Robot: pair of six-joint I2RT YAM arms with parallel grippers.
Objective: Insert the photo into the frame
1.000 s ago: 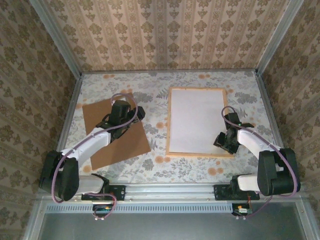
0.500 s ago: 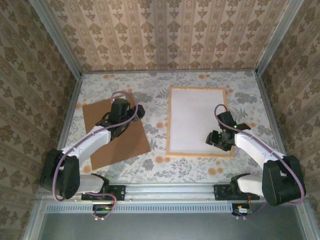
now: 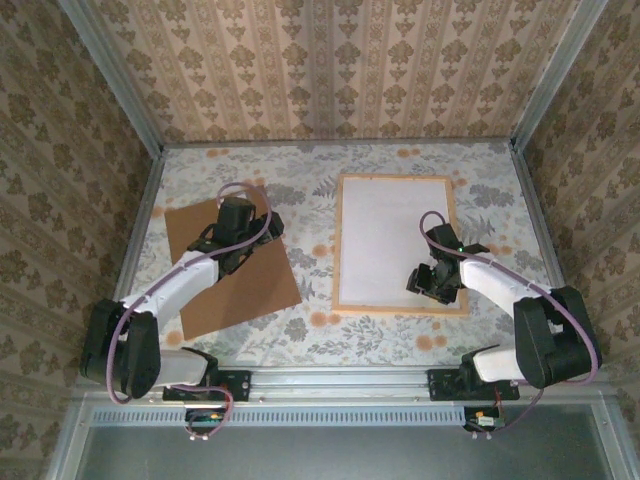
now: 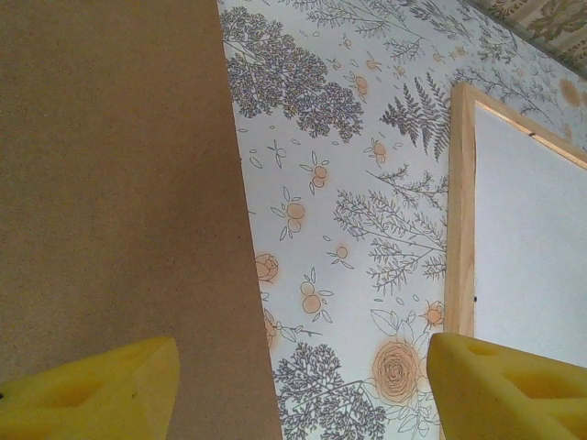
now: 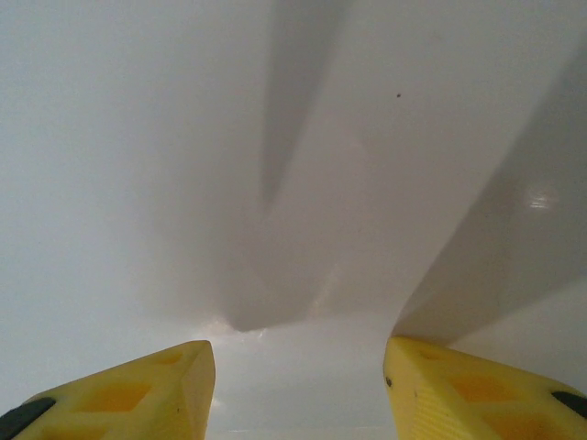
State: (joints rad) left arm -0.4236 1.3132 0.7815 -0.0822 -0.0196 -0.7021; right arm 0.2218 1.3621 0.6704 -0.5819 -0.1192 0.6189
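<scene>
Bending down, my right hand (image 5: 298, 376) hangs spread over the white sheet (image 3: 385, 235) in the frame (image 3: 338, 240); my left hand (image 4: 303, 385), spread too, over the brown board (image 3: 255, 290).

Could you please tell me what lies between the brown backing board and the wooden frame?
Only a bare strip of flower-printed table separates the backing board from the frame, seen in the left wrist and top views.

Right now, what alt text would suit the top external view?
A light wooden frame holding a white sheet lies on a floral table, the right fingers above the sheet's near right part. The left fingers hang over a brown board.
</scene>
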